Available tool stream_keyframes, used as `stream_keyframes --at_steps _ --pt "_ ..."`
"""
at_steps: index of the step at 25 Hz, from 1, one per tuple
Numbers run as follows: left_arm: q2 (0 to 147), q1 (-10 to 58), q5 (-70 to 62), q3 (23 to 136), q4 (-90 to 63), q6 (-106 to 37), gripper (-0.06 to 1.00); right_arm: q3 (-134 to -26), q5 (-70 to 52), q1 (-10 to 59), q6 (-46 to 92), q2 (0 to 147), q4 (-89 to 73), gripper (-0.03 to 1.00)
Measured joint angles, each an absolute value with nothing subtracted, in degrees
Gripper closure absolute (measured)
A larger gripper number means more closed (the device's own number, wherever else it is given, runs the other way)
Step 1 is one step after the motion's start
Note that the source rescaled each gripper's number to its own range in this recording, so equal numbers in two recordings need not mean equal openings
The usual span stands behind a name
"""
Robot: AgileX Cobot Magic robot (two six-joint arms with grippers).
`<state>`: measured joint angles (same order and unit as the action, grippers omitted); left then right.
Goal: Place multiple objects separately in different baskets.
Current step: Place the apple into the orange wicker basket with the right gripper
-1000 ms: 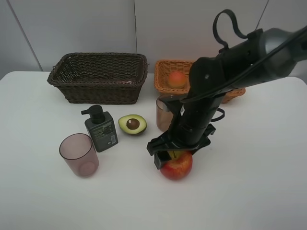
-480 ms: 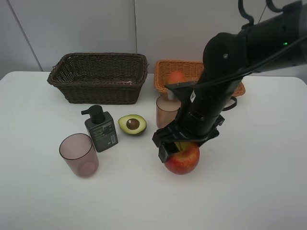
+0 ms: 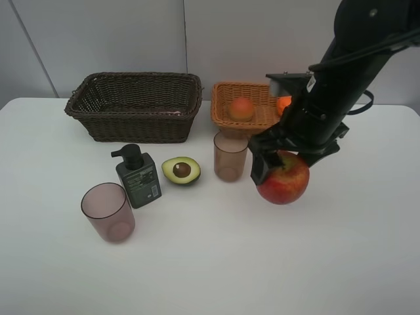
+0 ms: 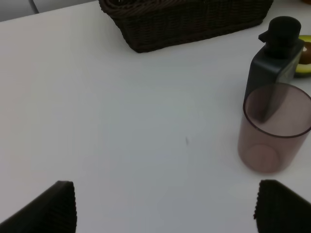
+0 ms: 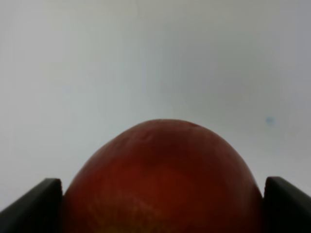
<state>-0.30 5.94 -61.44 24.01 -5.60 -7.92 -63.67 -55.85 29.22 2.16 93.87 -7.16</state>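
Note:
My right gripper [image 3: 281,163] is shut on the red apple [image 3: 283,180] and holds it above the table, in front of the light orange-tan basket [image 3: 226,119]. The right wrist view shows the apple [image 5: 160,170] between the fingers [image 5: 34,206]. That basket holds a peach-coloured fruit [image 3: 241,108] and a tangerine [image 3: 283,103]. The dark brown basket [image 3: 131,128] stands at the back left. The green pump bottle [image 3: 136,177], halved avocado [image 3: 181,170], a mauve cup and a light brown cup stand on the table. My left gripper [image 4: 165,208] is open and empty over bare table. The pink bottle is out of view.
The left wrist view shows the dark basket [image 4: 184,24], the pump bottle [image 4: 274,63], a cup [image 4: 274,128] and the edge of the avocado [image 4: 305,60]. The white table [image 3: 210,275] ends at a grey wall behind the baskets.
My right gripper has lifted the apple off the table and carried it to the right and back, toward the light basket. The tangerine in that basket has come into view.

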Motion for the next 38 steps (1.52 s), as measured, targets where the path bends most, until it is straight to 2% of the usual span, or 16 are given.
stream_keyframes --at_steps 8,15,23,38 --pt "-0.3 5.94 -61.44 24.01 -5.6 -7.92 -0.03 -74.51 -59.21 23.13 5.49 93.87 -4.35 0.2" --pt "-0.3 5.94 -61.44 24.01 -5.6 -7.92 -0.03 -82.35 -55.85 17.79 11.3 98.1 -3.51 0.2" --pt "-0.3 5.94 -61.44 24.01 -5.6 -7.92 -0.03 -89.01 -45.78 13.17 15.79 108.99 -1.34 0.2" --pt "-0.3 5.94 -61.44 24.01 -5.6 -7.92 -0.03 -94.11 -26.55 12.45 16.97 120.14 -3.02 0.2"
